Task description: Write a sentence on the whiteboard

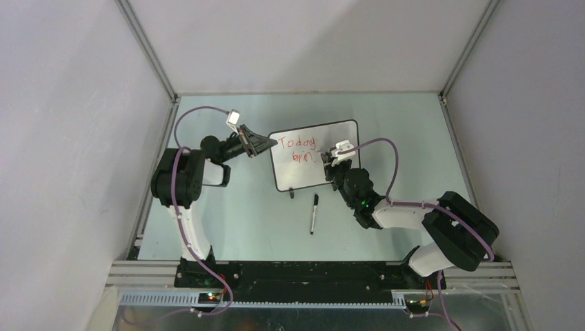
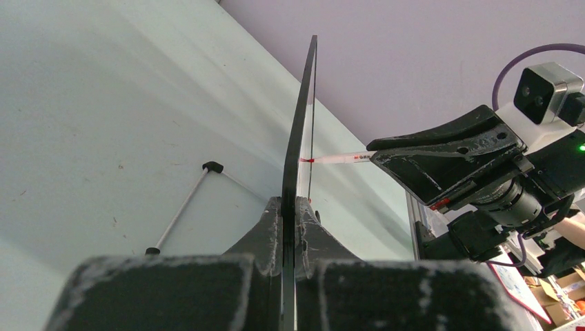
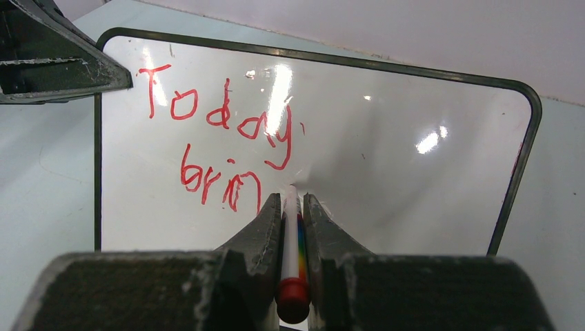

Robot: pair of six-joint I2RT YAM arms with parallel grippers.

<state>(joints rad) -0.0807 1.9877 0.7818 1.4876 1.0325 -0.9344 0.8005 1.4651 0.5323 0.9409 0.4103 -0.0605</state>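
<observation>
Top external view shows the whiteboard (image 1: pixel 300 176) standing upright at the centre of the table (image 1: pixel 227 207). Its red sentence (image 1: pixel 298 149) reads "Today" over "brin". The left end effector (image 1: pixel 269 143) is clamped on the board's upper-left edge, and that arm reaches across from the left of the frame. The right end effector (image 1: pixel 332 160) is closed on a marker (image 3: pixel 291 238), whose tip is against the board just right of "brin". That arm is bent at lower right. A black pen (image 1: pixel 314 212) lies just below the board.
</observation>
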